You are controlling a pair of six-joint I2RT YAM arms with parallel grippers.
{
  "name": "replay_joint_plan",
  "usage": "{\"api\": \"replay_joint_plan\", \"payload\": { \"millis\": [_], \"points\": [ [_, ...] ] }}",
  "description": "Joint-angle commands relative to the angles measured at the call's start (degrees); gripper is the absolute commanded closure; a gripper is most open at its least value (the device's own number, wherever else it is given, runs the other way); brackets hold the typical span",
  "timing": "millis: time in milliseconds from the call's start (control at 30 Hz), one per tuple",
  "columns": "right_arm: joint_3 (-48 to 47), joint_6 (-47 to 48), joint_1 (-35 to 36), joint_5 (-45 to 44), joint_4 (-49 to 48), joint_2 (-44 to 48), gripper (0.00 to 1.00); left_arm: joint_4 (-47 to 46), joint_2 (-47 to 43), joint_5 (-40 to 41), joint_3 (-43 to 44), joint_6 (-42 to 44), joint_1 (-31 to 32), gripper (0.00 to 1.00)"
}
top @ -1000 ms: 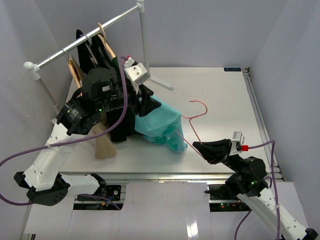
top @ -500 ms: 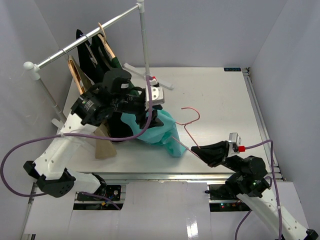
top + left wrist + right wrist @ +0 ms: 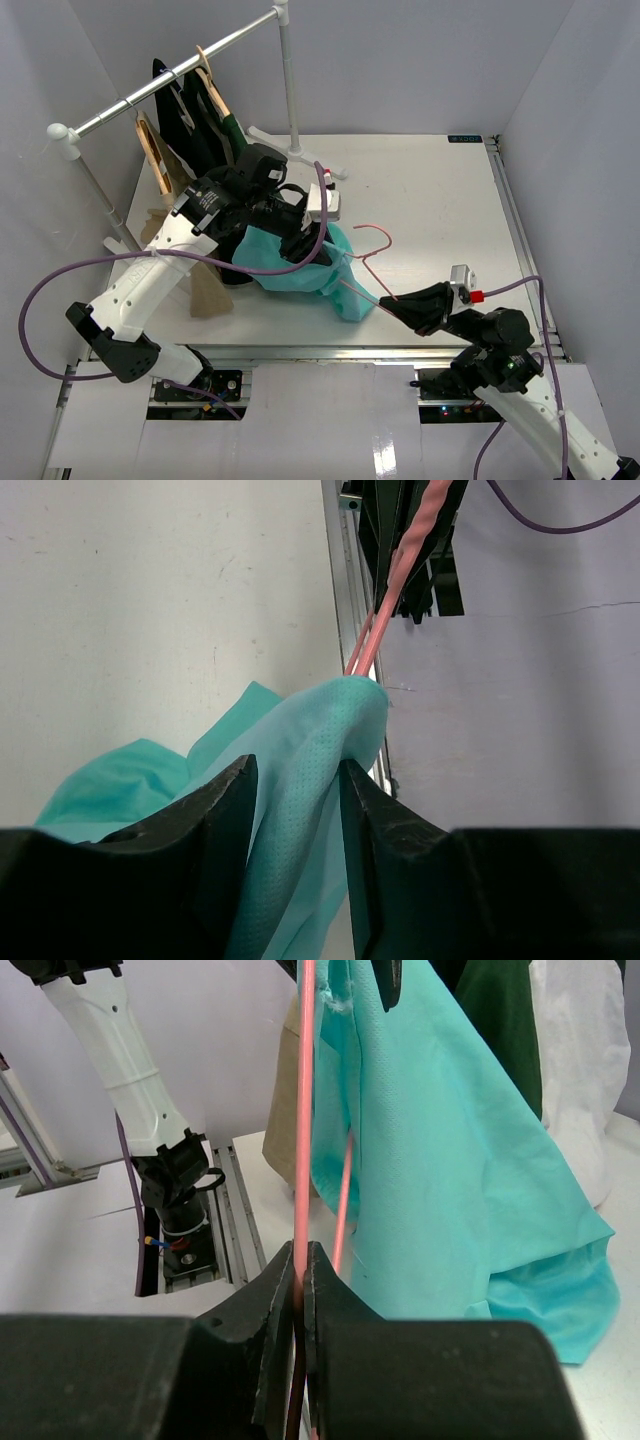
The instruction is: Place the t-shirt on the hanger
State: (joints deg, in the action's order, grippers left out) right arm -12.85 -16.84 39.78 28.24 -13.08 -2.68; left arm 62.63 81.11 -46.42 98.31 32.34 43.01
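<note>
The teal t-shirt hangs bunched in mid table, partly threaded on the pink wire hanger. My left gripper is shut on a fold of the t-shirt, held above the table; the hanger's wires run out of the fabric toward my right arm. My right gripper is shut on the hanger's lower corner, the wire rising straight from between its jaws. The t-shirt drapes over the hanger just beyond. The hook points up and away, free of cloth.
A clothes rail on white posts stands at the back left with wooden hangers and dark garments. A tan garment hangs low on the left. The rail's foot sits behind the left arm. Walls enclose the table.
</note>
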Motion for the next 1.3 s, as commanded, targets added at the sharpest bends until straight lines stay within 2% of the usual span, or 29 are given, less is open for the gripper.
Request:
{"api": "replay_joint_plan", "payload": {
  "millis": [0,100,167,333,600,633,667,800,900,933,967,1000,1100,1267],
  "points": [
    [-5.2,3.3,-0.1,-2.1,-5.1,-4.0,0.92,-1.0,-0.8,-11.9,0.9,-1.9,1.7,0.79],
    [-6.3,4.7,-0.1,-1.4,-4.7,-5.5,0.92,-0.8,-0.3,-12.5,0.8,-2.5,1.8,0.66],
    [-7.2,4.9,-0.1,-1.3,-4.7,-6.1,0.92,-0.9,-0.3,-13.0,0.0,-2.6,1.8,0.63],
    [-8.4,5.1,-0.1,-1.0,-4.4,-7.6,0.92,-0.3,0.0,-13.6,-1.5,-2.3,1.9,0.66],
    [-9.6,6.0,-0.1,-1.6,-1.8,-10.8,0.92,-2.5,0.4,-15.9,-1.4,-2.7,1.9,0.59],
    [-10.0,6.1,-0.1,-1.7,-1.4,-11.3,0.92,-2.6,0.6,-16.1,-1.4,-2.6,1.9,0.6],
    [-10.3,6.2,-0.1,-1.8,-1.0,-11.7,0.92,-2.7,0.8,-16.5,-1.4,-2.3,1.9,0.66],
    [-10.4,6.3,-0.1,-2.4,-0.6,-12.5,0.92,-2.7,0.9,-18.5,-2.4,-1.1,2.0,1.0],
    [-10.8,6.6,-0.1,-4.2,-0.1,-13.7,0.92,-2.5,0.6,-19.2,-3.4,-1.0,2.0,1.0],
    [-11.2,7.1,-0.1,-4.1,0.3,-14.2,0.92,-2.5,0.7,-18.6,-3.7,-1.3,2.0,0.88],
    [-11.8,7.7,-0.1,-4.1,0.9,-15.1,0.92,-2.5,0.7,-17.4,-3.9,-2.0,2.0,0.68],
    [-12.4,8.1,-0.1,-4.0,1.3,-15.8,0.92,-2.6,0.8,-16.3,-4.2,-2.2,2.0,0.61],
    [-14.6,9.1,-0.1,-3.2,2.8,-16.4,0.92,-2.3,1.2,-10.7,-4.9,-3.5,2.0,0.52],
    [-14.8,9.6,-0.1,-4.0,3.2,-13.8,0.92,-1.8,0.6,-6.9,-6.0,-3.6,2.0,0.48]
  ]
}}
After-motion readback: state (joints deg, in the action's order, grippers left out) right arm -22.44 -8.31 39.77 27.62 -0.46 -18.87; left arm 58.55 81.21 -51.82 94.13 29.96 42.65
